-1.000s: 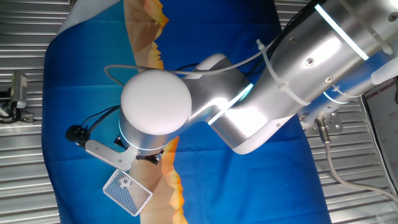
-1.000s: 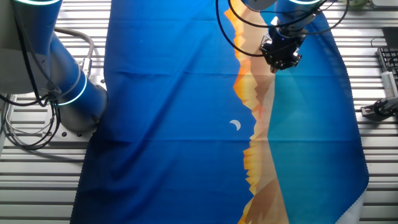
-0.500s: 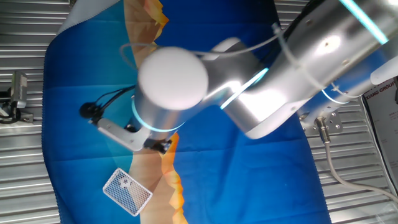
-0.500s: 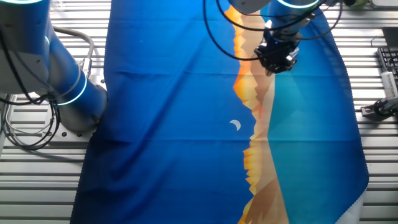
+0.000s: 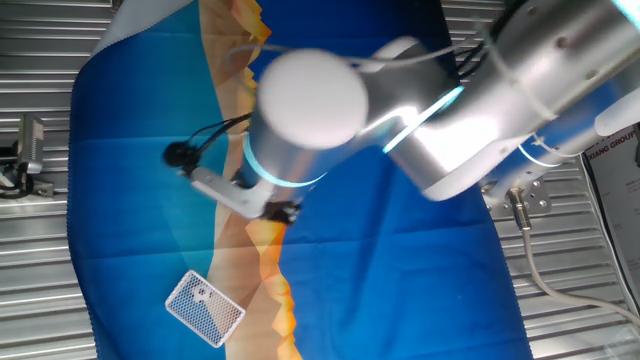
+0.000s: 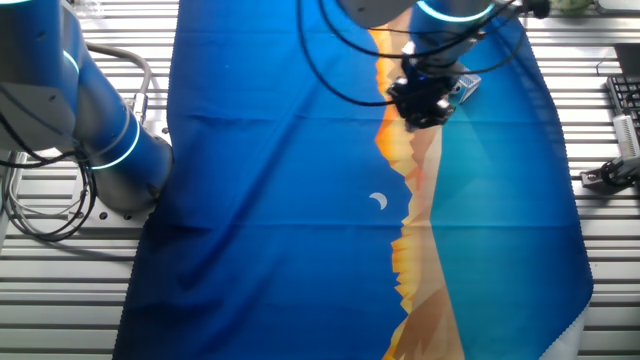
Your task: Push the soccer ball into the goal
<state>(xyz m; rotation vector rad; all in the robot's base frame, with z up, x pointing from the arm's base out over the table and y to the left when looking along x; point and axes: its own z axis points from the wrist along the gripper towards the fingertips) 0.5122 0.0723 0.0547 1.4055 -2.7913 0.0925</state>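
Now the arm [image 5: 470, 120] is hanging over the middle of the blue cloth [image 5: 400, 280] that is covering the surface, with the hand [image 6: 425, 100] hovering above the orange mountain print. Whether its fingers are spread or pressed together cannot be told: in one fixed view the wrist is hiding them, and in the other they are showing only as a dark lump from above. The goal [image 5: 204, 307] is lying near the lower left of the cloth, well apart from the hand; in the other fixed view only a pale corner of it [image 6: 466, 86] is peeking out just beside the hand. A small white speck with dark marks is sitting on the netting at the goal's upper part, and this is probably the ball [image 5: 202, 292], though it is too small to be sure. If so, the push looks done and the arm is hanging clear of the goal; next would be confirming the ball is resting inside the goal. If not, the ball needs locating first.
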